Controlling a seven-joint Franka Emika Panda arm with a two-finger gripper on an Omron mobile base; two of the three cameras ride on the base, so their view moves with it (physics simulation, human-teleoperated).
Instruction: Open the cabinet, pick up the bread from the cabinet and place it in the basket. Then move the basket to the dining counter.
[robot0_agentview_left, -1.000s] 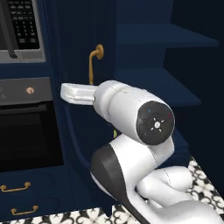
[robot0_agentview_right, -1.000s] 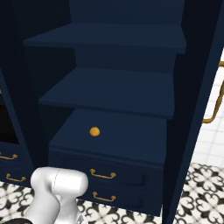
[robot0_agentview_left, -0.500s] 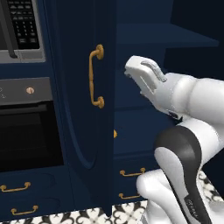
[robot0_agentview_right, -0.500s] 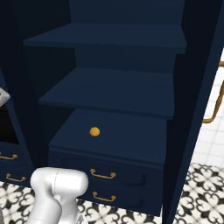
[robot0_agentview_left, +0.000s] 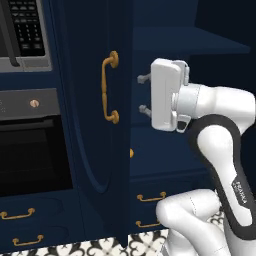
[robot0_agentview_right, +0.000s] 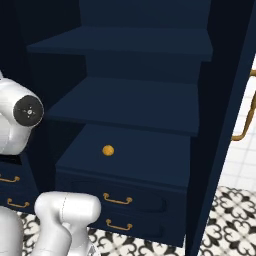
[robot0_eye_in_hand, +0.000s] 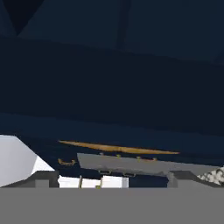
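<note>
The tall navy cabinet (robot0_agentview_right: 135, 102) stands open, its shelves bare except for the bread (robot0_agentview_right: 108, 150), a small golden lump on the lowest shelf. A sliver of the bread (robot0_agentview_left: 131, 153) peeks past the left door's edge. The left door (robot0_agentview_left: 90, 125) is swung out, with its curved brass handle (robot0_agentview_left: 110, 87) facing me. My gripper (robot0_agentview_left: 144, 94) hovers just right of that door's edge at handle height, pointing left, open, with nothing between its fingers. The right door's handle (robot0_agentview_right: 245, 125) shows at the far right. The basket and the dining counter are out of view.
A microwave (robot0_agentview_left: 25, 30) and a black oven (robot0_agentview_left: 30, 150) sit left of the cabinet. Navy drawers with short brass pulls (robot0_agentview_right: 117, 199) lie under the bread's shelf. The floor is patterned tile (robot0_agentview_right: 235, 210). My elbow (robot0_agentview_right: 25, 112) hangs left of the shelves.
The gripper has let go of the left door's handle and opened wide. The hand has swung right, from the handle to beyond the door's edge.
</note>
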